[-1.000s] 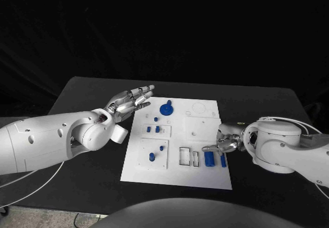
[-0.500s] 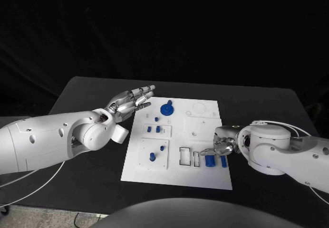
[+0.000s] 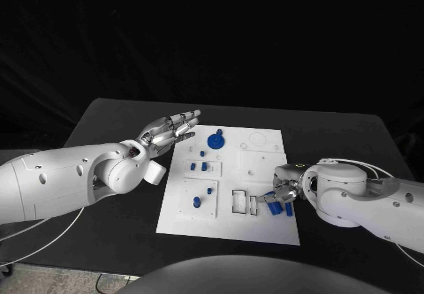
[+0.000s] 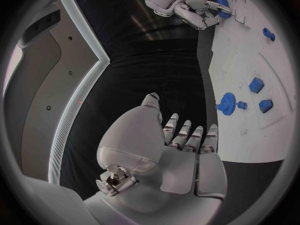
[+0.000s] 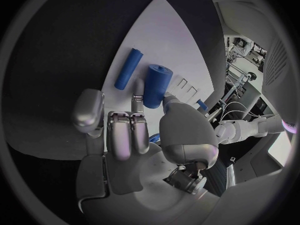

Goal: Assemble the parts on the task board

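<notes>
The white task board (image 3: 265, 168) lies in the middle of the black table. My right hand (image 3: 281, 191) is low over its near right part, thumb and a finger pinching a thick blue cylinder (image 5: 156, 85) that tilts on the board (image 5: 181, 45). A thin blue peg (image 5: 128, 68) lies flat just beside it, untouched. My left hand (image 3: 168, 130) hovers open, fingers spread, above the board's far left edge and holds nothing. A blue gear (image 3: 214, 141) stands near the far edge, seen too in the left wrist view (image 4: 226, 104).
Two small blue blocks (image 3: 198, 166) sit mid-left on the board, and two short blue pegs (image 3: 201, 197) stand in a square plate nearer me. Two rectangular slots (image 3: 244, 202) lie left of the right hand. Black table (image 3: 106, 122) surrounds the board.
My right hand has moved slightly lower at the thick blue cylinder, still closed; the cylinder now tilts. The left arm has stayed still.
</notes>
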Action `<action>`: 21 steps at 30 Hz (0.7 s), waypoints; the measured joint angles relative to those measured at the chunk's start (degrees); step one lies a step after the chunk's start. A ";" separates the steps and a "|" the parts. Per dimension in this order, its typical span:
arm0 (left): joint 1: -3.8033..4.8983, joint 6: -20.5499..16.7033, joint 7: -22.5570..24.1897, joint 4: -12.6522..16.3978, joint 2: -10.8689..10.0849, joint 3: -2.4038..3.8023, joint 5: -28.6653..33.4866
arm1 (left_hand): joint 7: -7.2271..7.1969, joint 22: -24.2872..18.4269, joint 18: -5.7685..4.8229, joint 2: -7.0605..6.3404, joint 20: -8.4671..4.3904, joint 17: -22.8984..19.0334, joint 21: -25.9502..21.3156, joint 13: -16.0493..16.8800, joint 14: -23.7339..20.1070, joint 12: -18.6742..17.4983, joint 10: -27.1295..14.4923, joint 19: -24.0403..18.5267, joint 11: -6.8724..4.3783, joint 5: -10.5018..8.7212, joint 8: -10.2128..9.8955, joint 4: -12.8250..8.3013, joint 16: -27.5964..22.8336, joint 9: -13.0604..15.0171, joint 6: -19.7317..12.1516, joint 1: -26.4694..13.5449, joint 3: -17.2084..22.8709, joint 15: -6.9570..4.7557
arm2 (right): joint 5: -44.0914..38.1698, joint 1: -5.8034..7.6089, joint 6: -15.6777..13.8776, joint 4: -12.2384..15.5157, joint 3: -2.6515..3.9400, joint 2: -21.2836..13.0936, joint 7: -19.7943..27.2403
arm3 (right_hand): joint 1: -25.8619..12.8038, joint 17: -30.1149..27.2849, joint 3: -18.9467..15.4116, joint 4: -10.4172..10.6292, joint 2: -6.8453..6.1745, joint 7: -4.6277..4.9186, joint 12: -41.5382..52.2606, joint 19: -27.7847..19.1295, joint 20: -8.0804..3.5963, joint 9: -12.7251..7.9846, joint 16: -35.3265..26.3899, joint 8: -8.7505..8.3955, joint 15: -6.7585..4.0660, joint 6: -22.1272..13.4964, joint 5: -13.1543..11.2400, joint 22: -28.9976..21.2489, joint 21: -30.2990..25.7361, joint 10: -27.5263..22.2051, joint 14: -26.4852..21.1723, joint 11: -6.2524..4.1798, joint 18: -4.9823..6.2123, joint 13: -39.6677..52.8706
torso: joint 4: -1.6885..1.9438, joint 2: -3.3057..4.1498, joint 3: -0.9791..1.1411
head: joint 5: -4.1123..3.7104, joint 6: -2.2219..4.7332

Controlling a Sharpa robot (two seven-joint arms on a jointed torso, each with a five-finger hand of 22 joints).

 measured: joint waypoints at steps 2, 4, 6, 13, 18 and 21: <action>0.00 0.01 -0.02 0.00 0.01 0.00 0.00 | 0.00 0.00 0.00 0.00 0.00 0.00 0.00 0.00 0.00 0.00 0.00 0.00 0.00 0.02 0.00 0.00 0.00 0.00 0.00 0.00 0.00 0.00 | 1.60 0.00 -0.43 -0.11 0.04 -0.02 0.07 | 1.09 0.00 0.57 -0.57 0.25 0.06 0.00 0.00 0.00 0.36 -0.16 -0.36 0.01 -0.47 4.12 0.00 0.00 -0.09 0.00 0.14 0.00 0.00 | 0.00 -0.01 0.00 | 0.03 0.00; -0.01 0.02 -0.04 0.00 0.00 0.00 0.00 | 0.00 0.00 0.01 0.00 0.00 0.00 0.00 0.00 0.00 0.00 0.00 0.00 0.00 0.30 0.00 0.00 0.00 0.00 0.00 0.00 0.00 0.00 | 3.55 -0.05 -0.97 -0.16 0.02 -0.13 0.13 | 2.03 0.00 0.57 -0.58 0.02 0.14 0.00 -0.11 -0.11 0.74 -0.15 -0.81 0.02 -0.97 9.67 0.00 0.00 -0.16 0.00 0.24 0.00 0.00 | 0.00 -0.01 0.00 | 0.15 0.00; -0.02 0.03 -0.05 0.00 -0.03 0.00 0.00 | 0.00 0.00 0.00 0.00 0.00 0.00 0.00 0.00 0.00 0.00 0.00 0.00 0.00 0.31 0.00 0.00 0.00 0.00 0.00 0.00 0.00 0.00 | 6.18 -0.12 -1.72 -0.15 -0.02 -0.37 0.24 | 2.74 0.00 0.57 -0.58 -0.69 0.07 0.00 -0.21 -0.21 1.15 -0.16 -0.81 0.04 -1.10 16.65 -0.01 0.00 -0.08 0.01 0.28 0.00 0.00 | 0.00 -0.01 0.01 | 0.25 0.00; -0.04 0.04 -0.11 0.01 -0.11 0.00 0.00 | 0.00 0.00 0.00 0.24 0.00 -0.01 0.00 -0.01 0.00 0.00 -0.21 0.00 0.20 0.86 0.00 0.00 0.00 0.00 0.00 0.24 0.00 0.00 | 16.12 0.33 -5.39 0.81 -0.12 -1.66 1.08 | 4.48 0.00 2.09 0.94 -2.43 0.44 0.00 -0.21 -0.21 2.47 -0.16 -1.53 0.12 -1.68 28.67 -0.01 0.00 -0.27 0.17 0.10 0.00 -0.01 | -0.02 -0.01 0.03 | 0.47 0.00; -0.05 0.05 -0.13 0.02 -0.10 0.00 0.00 | 0.00 0.00 0.00 0.23 0.00 -0.01 0.00 -0.01 0.00 0.00 -0.21 0.00 0.20 0.86 0.00 0.00 0.00 0.00 0.00 0.24 0.00 0.00 | 21.70 1.97 -7.80 1.94 -0.04 -2.86 1.95 | 4.64 -0.01 2.55 1.40 -2.59 0.33 0.00 -0.21 -0.20 2.96 -0.15 -1.59 0.10 -2.61 28.76 -0.01 -0.33 -0.27 0.34 0.10 0.00 -0.01 | -0.01 -0.01 0.01 | 0.59 0.00; -0.06 0.05 -0.15 0.03 -0.08 0.00 0.00 | 0.00 0.00 -0.60 0.23 0.00 -0.01 0.00 -0.01 0.00 0.00 -0.21 0.00 0.20 1.14 0.00 0.00 0.00 0.00 0.00 0.23 0.00 0.00 | 25.04 3.00 -9.34 2.79 0.03 -3.58 2.64 | 4.64 -0.01 2.86 1.71 -2.59 0.34 0.00 -0.21 -0.20 3.26 -0.15 -1.60 0.10 -2.77 28.76 -0.01 -0.33 -0.27 0.34 0.10 0.00 -0.01 | -0.01 -0.03 0.01 | 0.53 0.00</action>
